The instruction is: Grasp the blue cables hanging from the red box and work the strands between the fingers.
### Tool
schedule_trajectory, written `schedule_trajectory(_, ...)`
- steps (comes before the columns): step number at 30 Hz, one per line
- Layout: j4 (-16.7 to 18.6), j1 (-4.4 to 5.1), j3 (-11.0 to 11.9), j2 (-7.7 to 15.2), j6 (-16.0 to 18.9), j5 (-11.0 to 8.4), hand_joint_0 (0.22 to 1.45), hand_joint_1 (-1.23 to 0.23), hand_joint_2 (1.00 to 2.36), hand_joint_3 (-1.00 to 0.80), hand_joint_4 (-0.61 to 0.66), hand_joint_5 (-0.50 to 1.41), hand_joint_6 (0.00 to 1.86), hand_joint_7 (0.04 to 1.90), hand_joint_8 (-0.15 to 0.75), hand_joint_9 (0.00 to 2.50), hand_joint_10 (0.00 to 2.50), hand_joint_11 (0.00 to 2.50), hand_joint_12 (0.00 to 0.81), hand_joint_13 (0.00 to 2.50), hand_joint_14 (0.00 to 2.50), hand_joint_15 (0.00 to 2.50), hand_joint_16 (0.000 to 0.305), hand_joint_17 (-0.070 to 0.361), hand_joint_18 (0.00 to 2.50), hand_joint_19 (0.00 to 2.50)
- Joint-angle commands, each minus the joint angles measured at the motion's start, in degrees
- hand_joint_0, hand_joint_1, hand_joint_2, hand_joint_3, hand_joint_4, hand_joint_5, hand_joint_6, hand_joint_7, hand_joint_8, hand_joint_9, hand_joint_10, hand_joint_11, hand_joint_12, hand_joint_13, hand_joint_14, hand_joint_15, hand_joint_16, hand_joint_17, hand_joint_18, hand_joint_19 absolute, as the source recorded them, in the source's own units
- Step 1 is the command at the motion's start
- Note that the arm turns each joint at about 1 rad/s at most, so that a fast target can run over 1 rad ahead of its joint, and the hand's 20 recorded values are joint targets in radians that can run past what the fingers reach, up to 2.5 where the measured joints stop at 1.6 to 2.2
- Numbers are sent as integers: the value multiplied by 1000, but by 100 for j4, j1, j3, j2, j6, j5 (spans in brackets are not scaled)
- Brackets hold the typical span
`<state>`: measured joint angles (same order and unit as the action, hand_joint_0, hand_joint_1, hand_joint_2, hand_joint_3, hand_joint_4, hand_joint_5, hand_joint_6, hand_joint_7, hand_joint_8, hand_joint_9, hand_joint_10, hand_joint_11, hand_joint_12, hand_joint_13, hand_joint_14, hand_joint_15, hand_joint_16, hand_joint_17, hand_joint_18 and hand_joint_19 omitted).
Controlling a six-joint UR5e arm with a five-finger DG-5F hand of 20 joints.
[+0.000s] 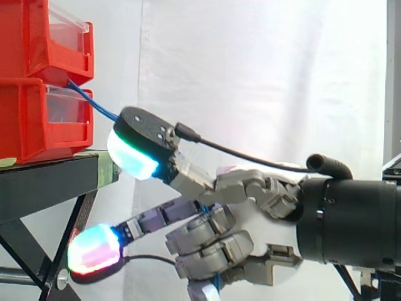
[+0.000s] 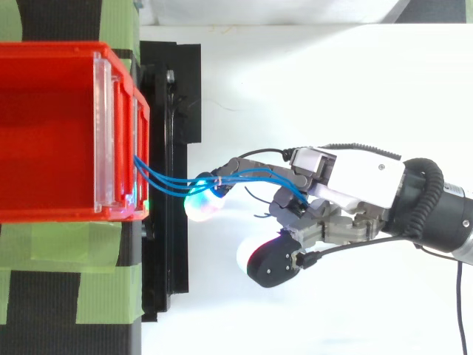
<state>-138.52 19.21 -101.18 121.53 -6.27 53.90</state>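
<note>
Hand [image 2: 355, 181]: partly closed. In the side view, the lower fingers are curled in against the palm. Two fingers are straighter and reach forward, one glowing fingertip [image 1: 133, 157] high and another low.

Blue cables [image 2: 168, 181]: in the top view, the strands run along the upper reaching finger and drop in among the curled fingers beside the palm. Judged held there, pinched in the curl, though the contact itself is hidden.

Governing relation: the cables lie straight ahead of the hand, their long axis nearly in line with its reach and rising toward the far end in the side view. Any working of the strands must therefore go across this line, not along it; a pull back along it would only load the anchored end.

Beyond the fingertips: the cables enter the red box [image 1: 31, 119] at its top front edge, under the upper box [image 1: 37, 37]. The high fingertip sits near that box's front face — touching or not, cannot tell.

Below both: the black stand [image 1: 44, 182], with green tape [image 2: 66, 244]. Behind the work: the white curtain [image 1: 263, 75].
</note>
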Motion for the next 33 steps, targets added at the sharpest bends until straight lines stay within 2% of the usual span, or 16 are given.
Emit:
schedule_trajectory(1,-114,-31,212,-6,56,-3,669,-506,1000,-1000,278,62,12,1031,499,1881,2500,2500,704,2081,2500,1737,286,215,2500,727)
schedule_trajectory(2,-114,-31,212,-6,56,-3,671,-505,1000,-1000,277,62,12,1033,499,1881,2500,2500,704,2081,2500,1737,286,215,2500,727)
schedule_trajectory(5,-562,-66,388,-15,153,-11,670,-505,1000,-1000,275,68,11,1029,499,1881,2500,2500,704,2081,2500,1737,286,215,2500,727)
schedule_trajectory(7,-958,-84,467,-6,434,-3,670,-505,1000,-1000,273,68,11,1039,499,1881,2500,2500,704,2081,2500,1737,286,215,2500,727)
schedule_trajectory(10,-1116,-93,467,-15,785,6,671,-503,1000,-1000,268,69,12,1039,499,1881,2500,2500,704,2081,2500,1737,286,215,2500,727)
schedule_trajectory(11,-1116,-93,467,-15,785,6,670,-503,1000,-1000,268,70,12,1040,499,1881,2500,2500,704,2081,2500,1737,286,215,2500,727)
schedule_trajectory(16,-1142,-93,467,-68,1251,6,670,-504,1000,-1000,266,72,12,1049,499,1881,2500,2500,704,2081,2500,1737,286,215,2500,727)
schedule_trajectory(19,-1169,-93,467,-252,1295,6,671,-503,1000,-1000,265,73,12,1049,499,1881,2500,2500,704,2081,2500,1737,286,215,2500,727)
schedule_trajectory(22,-1248,-102,467,-314,1313,6,672,-502,1000,-1000,266,74,12,1055,499,1881,2500,2500,704,2081,2500,1737,286,215,2500,727)
schedule_trajectory(27,-1257,-119,467,-314,1383,6,672,-504,1000,-1000,261,76,12,1065,499,1881,2500,2500,704,2081,2500,1737,286,215,2500,727)
schedule_trajectory(33,-1204,-128,467,-331,1735,6,674,-509,1000,-1000,247,101,11,1108,499,1881,2500,2500,704,2081,2500,1737,286,215,2500,727)
